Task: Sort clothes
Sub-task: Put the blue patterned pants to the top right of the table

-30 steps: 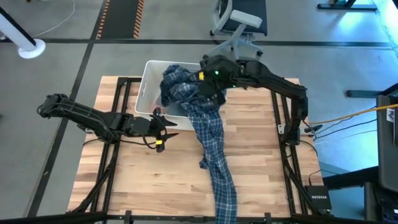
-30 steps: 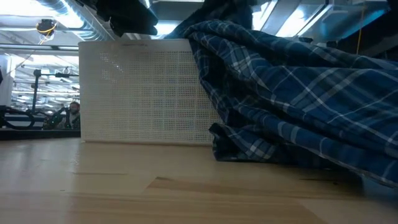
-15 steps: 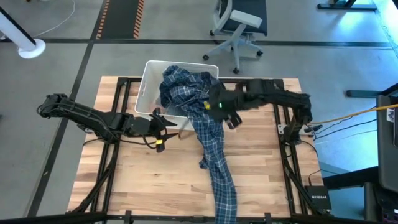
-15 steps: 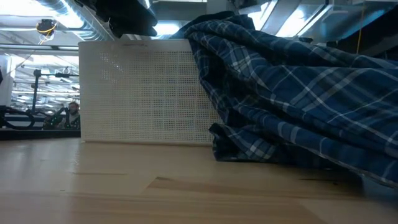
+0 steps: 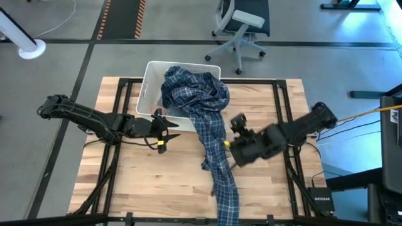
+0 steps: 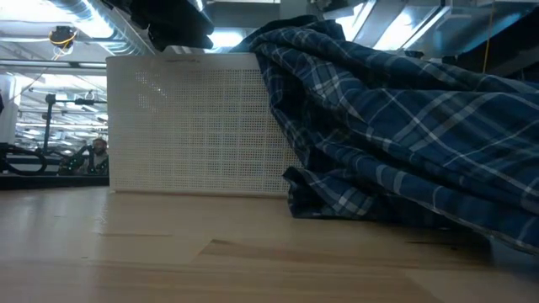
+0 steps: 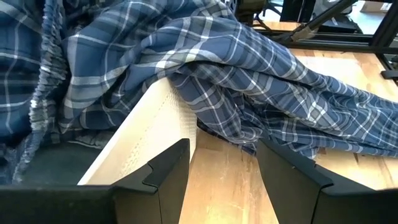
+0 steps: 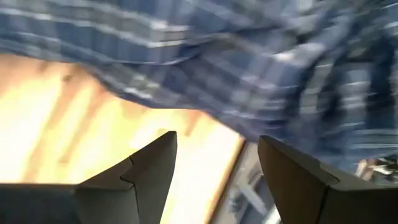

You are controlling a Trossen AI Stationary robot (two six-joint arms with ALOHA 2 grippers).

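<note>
A large blue-white plaid shirt (image 5: 204, 107) is heaped in the white bin (image 5: 151, 78). It hangs over the bin's near-right rim and lies in a long strip on the table down to the near edge (image 5: 227, 198). It also shows in the low view (image 6: 404, 135) and the left wrist view (image 7: 249, 74). Dark grey-blue cloth (image 7: 50, 155) lies under it in the bin. My left gripper (image 5: 168, 130) is open and empty beside the bin's near wall (image 7: 149, 124). My right gripper (image 5: 233, 152) is open and empty just right of the strip (image 8: 236, 62). The pink and teal pieces are out of view.
The bin stands at the table's far left-middle (image 6: 194, 126). Bare wood lies to the left of the strip (image 5: 138, 182) and to its right (image 5: 264, 188). An office chair (image 5: 242, 25) stands on the floor beyond the far edge.
My right gripper has left the heap over the bin's right rim. It has swung toward the table's near edge and a little right, down beside the shirt's strip. The shirt stays draped from the bin to the near edge. My left arm has kept still.
</note>
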